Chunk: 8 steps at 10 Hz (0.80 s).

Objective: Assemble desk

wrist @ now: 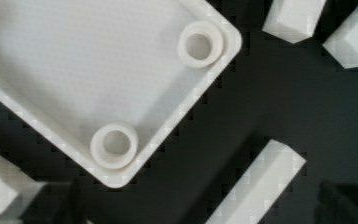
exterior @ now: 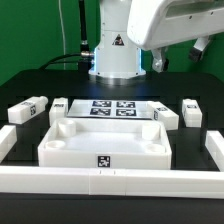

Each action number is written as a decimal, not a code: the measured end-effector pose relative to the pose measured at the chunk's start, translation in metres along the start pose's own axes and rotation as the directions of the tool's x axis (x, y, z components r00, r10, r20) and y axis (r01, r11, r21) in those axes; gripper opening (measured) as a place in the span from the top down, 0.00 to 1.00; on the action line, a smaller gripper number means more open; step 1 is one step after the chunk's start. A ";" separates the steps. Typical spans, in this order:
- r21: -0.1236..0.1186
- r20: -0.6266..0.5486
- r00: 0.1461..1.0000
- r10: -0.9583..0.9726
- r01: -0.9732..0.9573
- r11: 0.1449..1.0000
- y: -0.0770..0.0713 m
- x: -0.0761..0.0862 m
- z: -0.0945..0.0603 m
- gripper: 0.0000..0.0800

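**Black table, green backdrop, desk parts laid out**

Inside white border rails on the matte black table, two square-section white legs lie at the exterior view's left. The tabletop — a smooth plastic tray with raised rim and round ring sockets — sits mid-table, just before the flat marker board. Two more legs lie right; above them the gripper hangs, claw spread wide, pinching nothing

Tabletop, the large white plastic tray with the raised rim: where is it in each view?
Exterior view: the large white plastic tray-like tabletop sits centre foreground.
Wrist view: it fills much of the picture, two round sockets showing.
Shared landmark: white square legs lying beside it.
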<state>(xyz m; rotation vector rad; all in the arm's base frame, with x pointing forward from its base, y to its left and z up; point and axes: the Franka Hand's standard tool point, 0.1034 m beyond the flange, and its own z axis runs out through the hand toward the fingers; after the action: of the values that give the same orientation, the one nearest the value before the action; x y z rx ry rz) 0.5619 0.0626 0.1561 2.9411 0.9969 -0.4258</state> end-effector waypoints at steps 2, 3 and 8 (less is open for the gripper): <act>0.000 0.000 1.000 0.000 0.000 1.000 0.000 0.000 0.000 0.19; 0.001 0.000 1.000 -0.001 0.001 1.000 0.000 0.000 0.000 0.19; -0.020 -0.036 0.991 -0.129 0.128 0.992 0.011 -0.010 0.008 0.19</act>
<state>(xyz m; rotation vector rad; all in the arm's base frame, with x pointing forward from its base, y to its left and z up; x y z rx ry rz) 0.5589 0.0469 0.1499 2.8898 1.1933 -0.3627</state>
